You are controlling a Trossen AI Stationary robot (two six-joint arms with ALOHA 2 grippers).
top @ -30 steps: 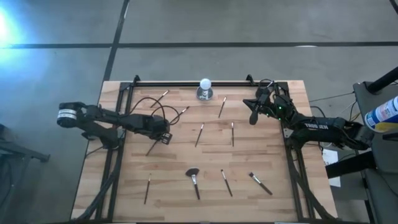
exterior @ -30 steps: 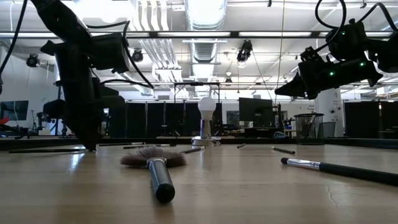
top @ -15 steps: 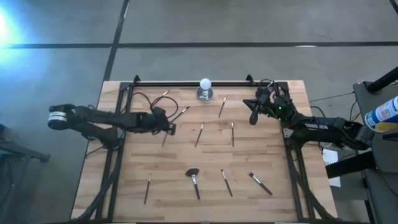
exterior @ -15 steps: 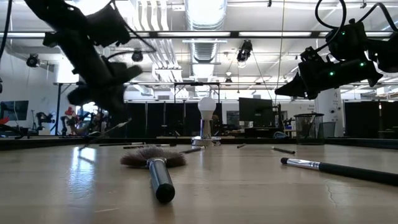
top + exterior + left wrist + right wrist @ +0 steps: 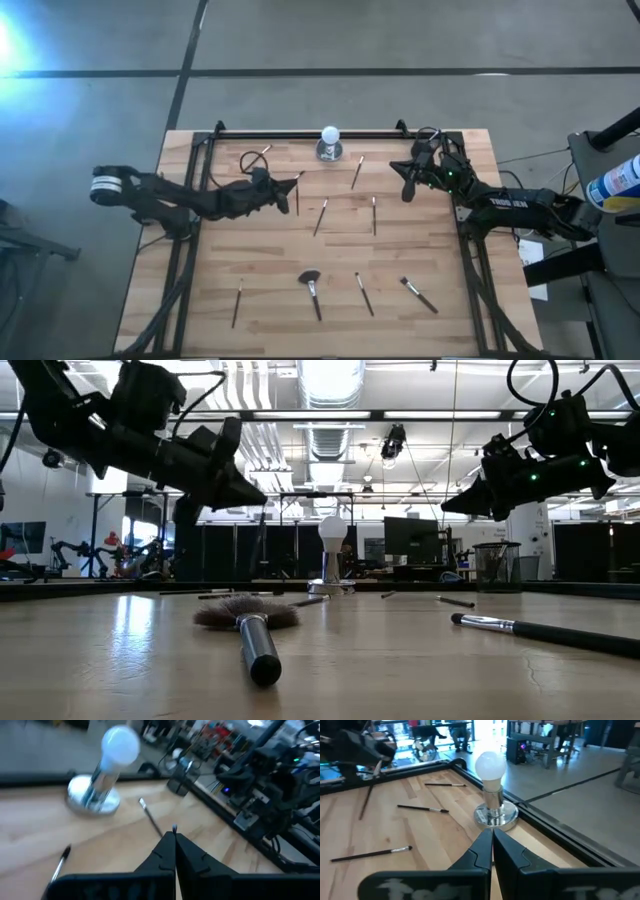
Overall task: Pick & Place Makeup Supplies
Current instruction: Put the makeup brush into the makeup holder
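My left gripper (image 5: 284, 189) (image 5: 250, 495) hovers over the far left part of the table, shut on a slim dark makeup brush (image 5: 297, 203). The right wrist view shows that brush (image 5: 367, 790) hanging under it. My right gripper (image 5: 408, 186) (image 5: 492, 837) is shut, holds nothing and hangs above the far right of the table. Other makeup supplies lie flat on the wood: a fanned brush (image 5: 311, 288), thin ones (image 5: 321, 216) (image 5: 374, 214) (image 5: 357, 172) and several more. My left gripper pinches the brush between its two fingers near one end, whose tip (image 5: 174, 826) pokes out past the fingertips. The fingers come from the table's left, slanting a little downward. The brush hangs below them on a slant, its lower end (image 5: 361, 815) clear of the table.
A white ball on a silver base (image 5: 329, 143) (image 5: 102, 775) stands at the far edge, between the arms. A small black cup (image 5: 497, 565) sits at the far right. A black rail (image 5: 300, 134) runs along the far edge. More brushes lie near the near edge (image 5: 238, 302) (image 5: 420, 295).
My left gripper has risen from the table and moved toward the far edge and the right, tipping from pointing down to nearly level. The brush it holds has left the table surface and now hangs clear below the fingers. The right arm has kept still.
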